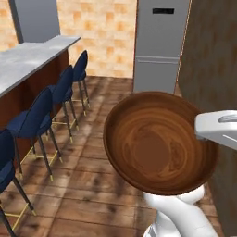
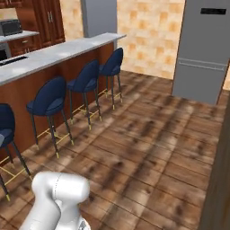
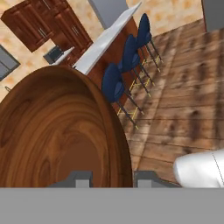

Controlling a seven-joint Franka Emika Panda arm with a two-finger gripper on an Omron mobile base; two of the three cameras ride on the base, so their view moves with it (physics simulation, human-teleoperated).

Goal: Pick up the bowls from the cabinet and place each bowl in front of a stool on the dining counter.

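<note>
A dark brown swirled wood bowl (image 1: pixel 157 141) hangs in the air, tilted so that its inside faces the left base camera. My gripper (image 3: pixel 113 180) is shut on its rim, one fingertip (image 3: pixel 78 179) inside the bowl (image 3: pixel 52 135) and the other outside. Several navy stools (image 1: pixel 39 118) (image 2: pixel 49 103) (image 3: pixel 114 85) line the dining counter (image 1: pixel 28 58) (image 2: pixel 63 51) (image 3: pixel 109 39), which lies well ahead to the left. Reddish-brown cabinet doors (image 2: pixel 47 18) (image 3: pixel 48 22) with silver handles stand beyond the counter.
A grey fridge (image 1: pixel 159 41) (image 2: pixel 202 49) stands at the far wall. A tall brown panel (image 1: pixel 210 69) runs close on the right. A microwave (image 2: pixel 10 27) sits on the back worktop. Open wood floor (image 2: pixel 148 134) stretches between me and the stools.
</note>
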